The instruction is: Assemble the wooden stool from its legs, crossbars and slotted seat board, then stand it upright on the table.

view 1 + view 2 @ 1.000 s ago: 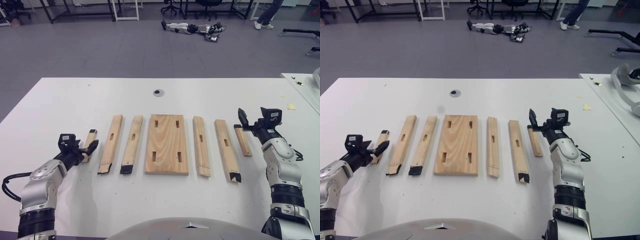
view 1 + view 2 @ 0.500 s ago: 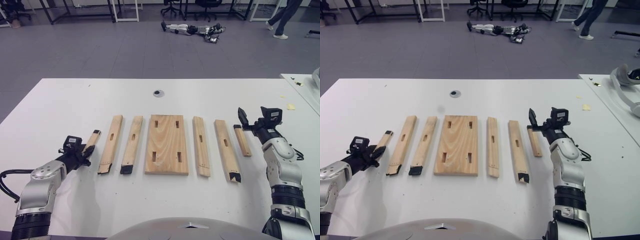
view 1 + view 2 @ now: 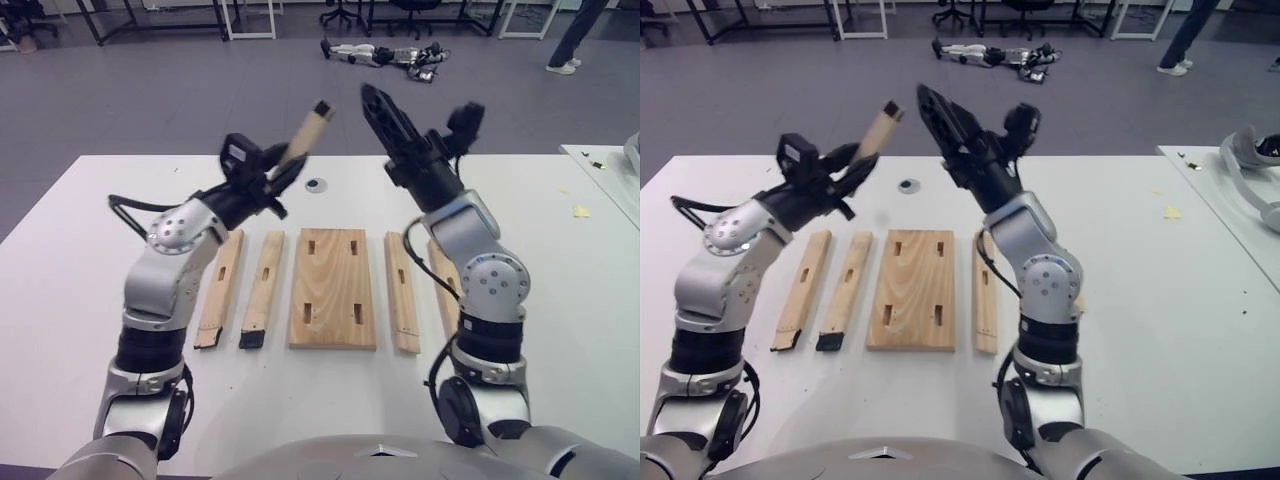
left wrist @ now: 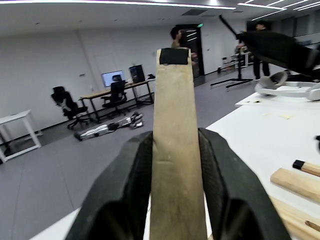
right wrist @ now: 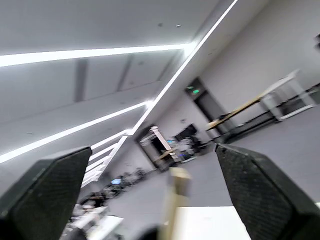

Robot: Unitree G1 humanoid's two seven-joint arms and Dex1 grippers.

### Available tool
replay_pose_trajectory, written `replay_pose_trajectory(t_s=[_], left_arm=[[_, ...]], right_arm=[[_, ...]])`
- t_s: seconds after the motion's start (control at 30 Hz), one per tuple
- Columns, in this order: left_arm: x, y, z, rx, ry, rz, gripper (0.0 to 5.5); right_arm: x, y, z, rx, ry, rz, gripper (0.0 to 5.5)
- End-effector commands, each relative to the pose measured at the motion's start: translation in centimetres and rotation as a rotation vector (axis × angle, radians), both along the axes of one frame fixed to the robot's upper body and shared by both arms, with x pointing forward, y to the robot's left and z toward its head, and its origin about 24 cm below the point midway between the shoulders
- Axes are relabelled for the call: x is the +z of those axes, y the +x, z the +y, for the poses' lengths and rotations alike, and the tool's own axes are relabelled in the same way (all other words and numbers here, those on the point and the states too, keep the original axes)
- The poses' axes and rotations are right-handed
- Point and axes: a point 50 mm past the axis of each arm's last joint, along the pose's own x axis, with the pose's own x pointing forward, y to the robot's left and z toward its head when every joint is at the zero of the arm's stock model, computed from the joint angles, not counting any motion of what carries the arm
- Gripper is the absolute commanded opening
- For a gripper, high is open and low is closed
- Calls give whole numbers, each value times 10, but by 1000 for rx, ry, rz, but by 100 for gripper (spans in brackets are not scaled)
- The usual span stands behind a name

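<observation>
Surface, white, carries the flat parts. At its middle the board lies flat with four slots facing up. Just left of the board two pieces lie side by side, the outer leg and the inner leg, their dark ends toward the robot. Right of the board lies a third leg, and a fourth leg shows in part behind the right arm.

Above the far part of the surface the left tool is raised and clamped on a crossbar. The crossbar is off the surface and tilts up and away, dark-tipped end uppermost. The right tool is raised near it, fingers spread apart, holding nothing and clear of the crossbar. A grommet sits in the surface beyond the board.
</observation>
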Motion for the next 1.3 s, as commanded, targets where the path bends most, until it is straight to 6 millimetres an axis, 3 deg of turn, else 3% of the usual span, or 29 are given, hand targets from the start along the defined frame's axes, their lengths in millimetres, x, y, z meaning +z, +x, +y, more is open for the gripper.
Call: replay_pose_trajectory(t_s=[0.03, 0.23, 0.53, 1.0, 1.07, 1.13, 1.23, 1.3], left_arm=[[19, 0, -15, -56, 1, -123, 129], [20, -3, -14, -56, -9, -157, 129], [8, -10, -22, -151, 38, -123, 129], [15, -10, -19, -157, 37, -146, 129], [15, -10, -19, -159, 40, -143, 129], [11, -9, -19, -149, 52, -130, 129], [2, -7, -16, -132, 70, -87, 194], [-7, -4, -7, -81, 69, -46, 227]], right_arm=[[8, -2, 1, 48, 7, 69, 458], [1, -3, -5, 27, -13, 131, 458], [4, -1, -8, 35, -31, 113, 305], [-7, -3, -10, 39, -106, 150, 58], [-9, -4, -10, 32, -117, 154, 42], [-8, 0, -16, -30, -113, 149, 42], [-11, 4, -33, -186, -156, 139, 42], [-30, -2, -59, -346, -169, 208, 42]])
